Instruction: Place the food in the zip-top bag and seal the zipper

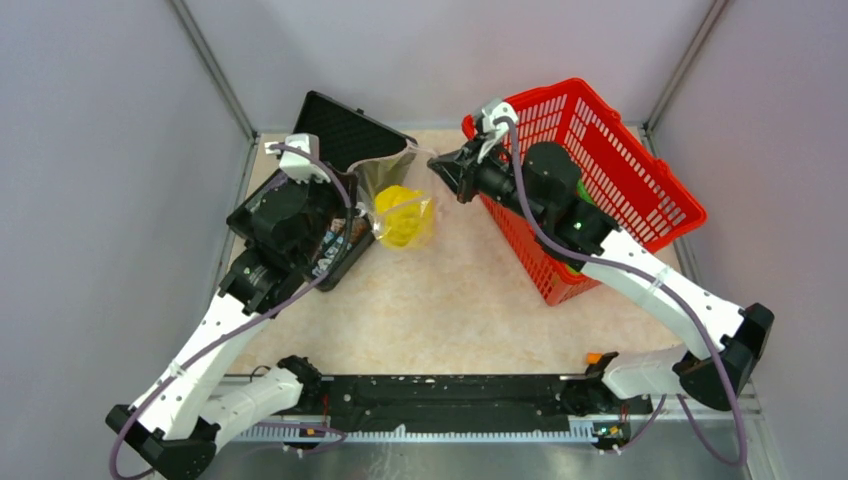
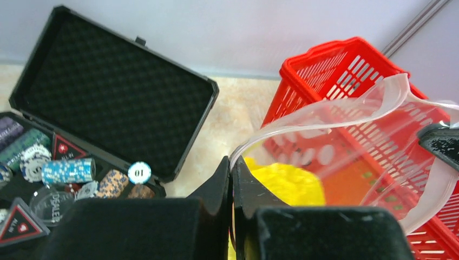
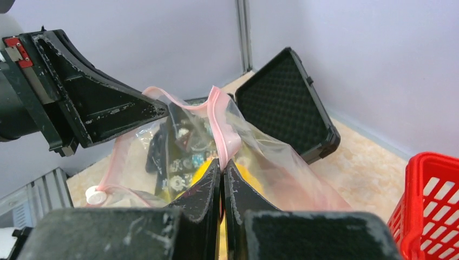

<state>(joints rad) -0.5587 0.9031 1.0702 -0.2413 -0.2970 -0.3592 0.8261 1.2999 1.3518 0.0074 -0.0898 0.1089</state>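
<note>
The clear zip-top bag (image 1: 398,190) hangs open between my two grippers above the table. A yellow leafy bunch (image 1: 403,216) lies inside it, and also shows in the left wrist view (image 2: 289,181). My left gripper (image 1: 358,196) is shut on the bag's left rim (image 2: 231,162). My right gripper (image 1: 437,166) is shut on the pink zipper (image 3: 219,122) at the right end of the mouth (image 3: 222,162). The zipper's white slider (image 3: 96,195) sits at the far end of the strip. The other food is hidden, apart from something green (image 1: 572,268) low in the basket under my right arm.
A red basket (image 1: 640,170) stands tilted at the back right, with my right arm reaching over it. An open black case (image 1: 345,130) holding poker chips (image 2: 67,170) sits at the back left, under my left arm. Grey walls enclose the table.
</note>
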